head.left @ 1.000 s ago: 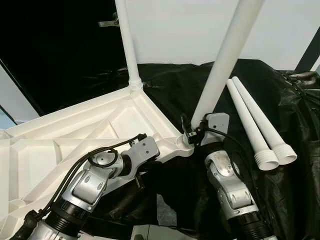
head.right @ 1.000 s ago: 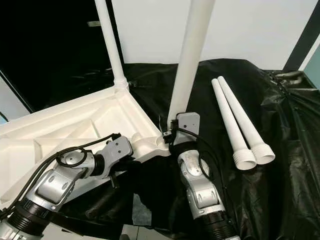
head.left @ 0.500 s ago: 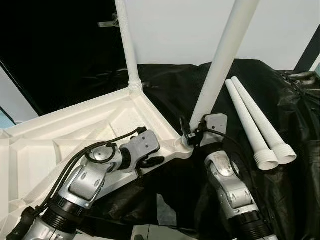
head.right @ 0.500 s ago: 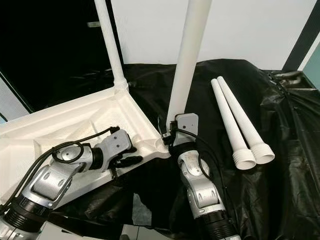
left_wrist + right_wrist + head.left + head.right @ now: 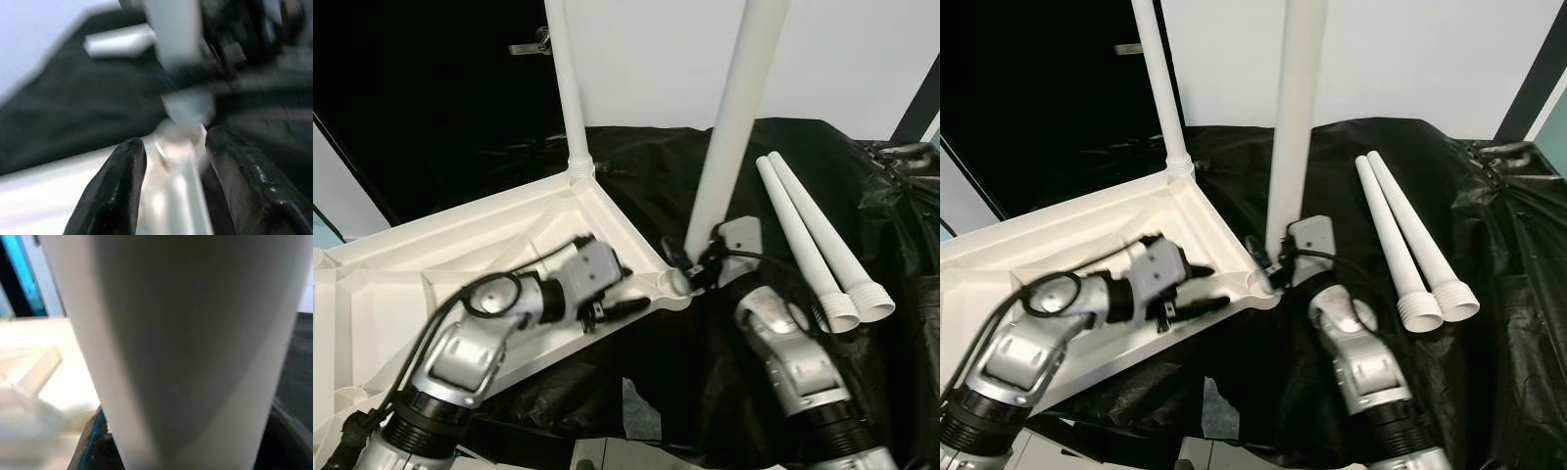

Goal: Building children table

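White leg (image 5: 734,127) stands near upright at near corner of upturned tabletop (image 5: 431,264), foot at corner socket. Right gripper (image 5: 697,269) pinches leg's base. Left gripper (image 5: 617,299), fingers spread, moves above tabletop rim at 9 o'clock of socket. Second leg (image 5: 566,88) upright at far corner, 11 o'clock. Two loose legs (image 5: 813,245) lie at 3 o'clock on black sheet (image 5: 646,186).

- The upturned tabletop (image 5: 431,264) lies on the plastic sheet (image 5: 705,186), to the robot's left.
- One leg (image 5: 566,88) stands upright in the tabletop's far corner.
- A second leg (image 5: 734,117) stands at the near right corner socket (image 5: 677,282).
- The right claw (image 5: 700,266) is at that leg's base.
- The left claw (image 5: 612,308) reaches toward the same corner, over the tabletop's near edge.
- Two loose legs (image 5: 813,235) lie side by side on the sheet, right of the tabletop.
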{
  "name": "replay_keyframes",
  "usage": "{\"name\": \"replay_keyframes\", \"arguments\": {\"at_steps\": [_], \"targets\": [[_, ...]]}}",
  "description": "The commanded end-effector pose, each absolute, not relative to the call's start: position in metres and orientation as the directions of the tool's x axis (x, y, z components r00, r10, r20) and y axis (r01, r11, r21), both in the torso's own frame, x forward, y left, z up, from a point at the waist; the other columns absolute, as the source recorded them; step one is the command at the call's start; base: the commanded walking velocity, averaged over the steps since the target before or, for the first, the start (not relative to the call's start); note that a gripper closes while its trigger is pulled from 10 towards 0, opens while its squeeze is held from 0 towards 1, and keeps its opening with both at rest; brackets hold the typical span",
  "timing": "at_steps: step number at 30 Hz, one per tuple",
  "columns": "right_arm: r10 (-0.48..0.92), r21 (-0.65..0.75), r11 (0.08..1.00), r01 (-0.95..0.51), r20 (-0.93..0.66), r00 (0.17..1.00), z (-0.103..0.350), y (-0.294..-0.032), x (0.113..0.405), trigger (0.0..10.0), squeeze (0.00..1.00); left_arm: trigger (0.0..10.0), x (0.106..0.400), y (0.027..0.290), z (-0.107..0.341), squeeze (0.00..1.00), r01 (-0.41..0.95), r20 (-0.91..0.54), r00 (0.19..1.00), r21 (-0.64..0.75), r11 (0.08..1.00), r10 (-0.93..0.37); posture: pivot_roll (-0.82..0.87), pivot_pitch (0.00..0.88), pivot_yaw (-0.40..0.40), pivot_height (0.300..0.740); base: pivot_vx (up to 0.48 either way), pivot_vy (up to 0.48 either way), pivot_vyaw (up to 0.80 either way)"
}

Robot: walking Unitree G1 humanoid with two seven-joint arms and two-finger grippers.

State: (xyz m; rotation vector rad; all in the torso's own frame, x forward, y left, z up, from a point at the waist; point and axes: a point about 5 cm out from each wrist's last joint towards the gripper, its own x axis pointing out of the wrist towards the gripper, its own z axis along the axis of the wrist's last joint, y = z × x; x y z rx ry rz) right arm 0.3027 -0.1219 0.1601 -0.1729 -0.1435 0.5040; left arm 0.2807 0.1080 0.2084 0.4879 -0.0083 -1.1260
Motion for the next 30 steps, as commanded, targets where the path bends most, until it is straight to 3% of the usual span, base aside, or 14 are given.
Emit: {"name": "replay_keyframes", "arguments": {"at_steps": [1, 2, 7, 10, 12, 13, 14, 15, 16, 30], "targets": [[0.539, -0.232, 0.826, -0.513, 0.062, 0.840, 0.158, -0.120, 0.304, 10.0, 0.00, 10.0, 0.285, 0.112, 0.215, 0.08, 0.872, -0.203, 0.437, 0.334, 0.357, -0.876, 0.07, 0.000, 0.028, 0.740, 0.000, 0.000, 0.00], [0.553, -0.242, 0.815, -0.527, 0.049, 0.832, 0.157, -0.121, 0.305, 10.0, 0.00, 10.0, 0.286, 0.113, 0.218, 1.00, 0.877, -0.194, 0.433, 0.318, 0.361, -0.880, 0.07, 0.000, 0.027, 0.740, 0.000, 0.000, 0.00], [0.584, -0.279, 0.783, -0.556, 0.023, 0.811, 0.158, -0.124, 0.307, 10.0, 0.00, 10.0, 0.285, 0.113, 0.228, 1.00, 0.899, -0.128, 0.388, 0.268, 0.345, -0.913, 0.06, 0.000, 0.021, 0.740, 0.000, 0.000, 0.00], [0.641, -0.298, 0.729, -0.616, -0.019, 0.767, 0.158, -0.123, 0.310, 10.0, 0.00, 10.0, 0.275, 0.104, 0.245, 1.00, 0.920, -0.026, 0.300, 0.273, 0.282, -0.953, 0.07, 0.000, 0.015, 0.740, 0.000, 0.000, 0.00], [0.675, -0.306, 0.696, -0.649, -0.027, 0.737, 0.160, -0.120, 0.310, 10.0, 0.00, 10.0, 0.269, 0.099, 0.249, 0.98, 0.931, 0.003, 0.256, 0.268, 0.248, -0.967, 0.07, 0.000, 0.011, 0.740, 0.000, 0.000, 0.00], [0.690, -0.307, 0.682, -0.664, -0.030, 0.723, 0.161, -0.118, 0.310, 10.0, 0.00, 10.0, 0.269, 0.097, 0.250, 0.88, 0.933, 0.020, 0.247, 0.264, 0.244, -0.969, 0.07, 0.000, 0.009, 0.740, 0.000, 0.000, 0.00], [0.690, -0.307, 0.682, -0.664, -0.030, 0.723, 0.161, -0.118, 0.310, 10.0, 0.00, 10.0, 0.269, 0.097, 0.250, 0.88, 0.933, 0.020, 0.247, 0.264, 0.244, -0.969, 0.07, 0.000, 0.009, 0.740, 0.000, 0.000, 0.00], [0.705, -0.309, 0.668, -0.677, -0.030, 0.709, 0.163, -0.117, 0.310, 10.0, 0.00, 10.0, 0.268, 0.095, 0.252, 0.58, 0.934, 0.038, 0.245, 0.261, 0.246, -0.969, 0.07, 0.000, 0.008, 0.740, 0.000, 0.000, 0.00], [0.720, -0.309, 0.654, -0.690, -0.027, 0.694, 0.165, -0.115, 0.310, 10.0, 0.00, 10.0, 0.268, 0.092, 0.255, 0.02, 0.938, 0.059, 0.234, 0.248, 0.242, -0.970, 0.07, 0.000, 0.006, 0.740, 0.000, 0.000, 0.00], [0.842, -0.330, 0.503, -0.798, -0.022, 0.540, 0.182, -0.102, 0.302, 10.0, 0.00, 10.0, 0.279, 0.075, 0.258, 0.00, 0.940, 0.096, 0.270, 0.191, 0.284, -0.958, 0.06, 0.000, 0.016, 0.740, 0.000, 0.000, 0.00]]}}
